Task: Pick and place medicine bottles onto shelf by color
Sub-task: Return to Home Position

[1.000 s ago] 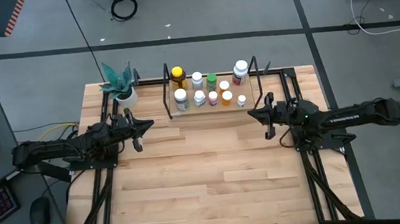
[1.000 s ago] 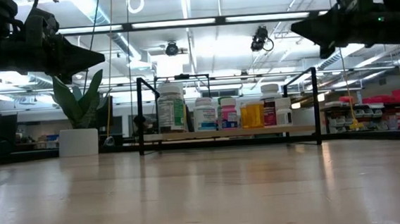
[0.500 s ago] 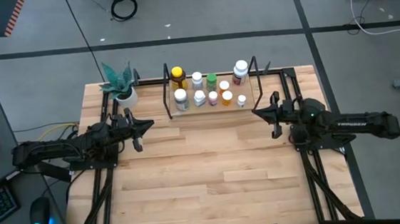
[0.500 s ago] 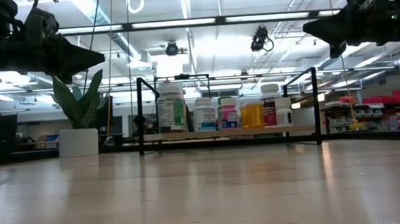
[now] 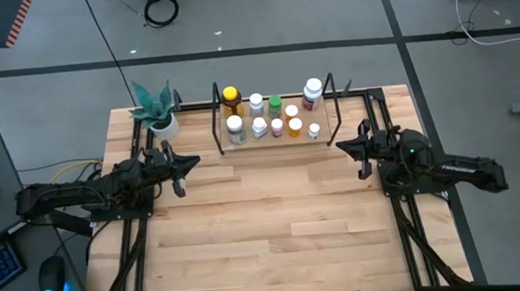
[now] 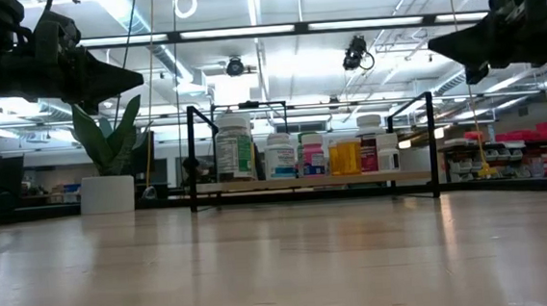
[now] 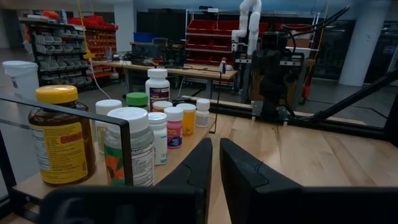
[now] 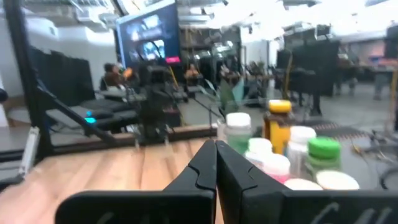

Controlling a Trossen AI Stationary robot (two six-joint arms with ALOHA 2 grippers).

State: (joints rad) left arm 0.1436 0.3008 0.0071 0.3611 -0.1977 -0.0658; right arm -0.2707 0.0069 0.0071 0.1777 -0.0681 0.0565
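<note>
Medicine bottles [image 5: 258, 125]: 10, all on shelf [image 5: 269, 142], upper centre; none on table [image 5: 267, 229]. Left gripper [image 5: 187, 167], right gripper [image 5: 346, 150]: fingers together, empty, flanking shelf. Sorting appears complete.

Overhead straight down, low level across table [image 6: 282, 268], wrist views nearer, all sharing shelf [image 6: 305, 183]

Matte black jointed left arm [image 5: 78, 195] and right arm [image 5: 448, 170], boxy joint housings, small green light [image 5: 408, 150] on the right wrist, left hand [image 5: 185, 165] and right hand [image 5: 346, 146] with tapered black fingers [image 7: 193, 168]
</note>
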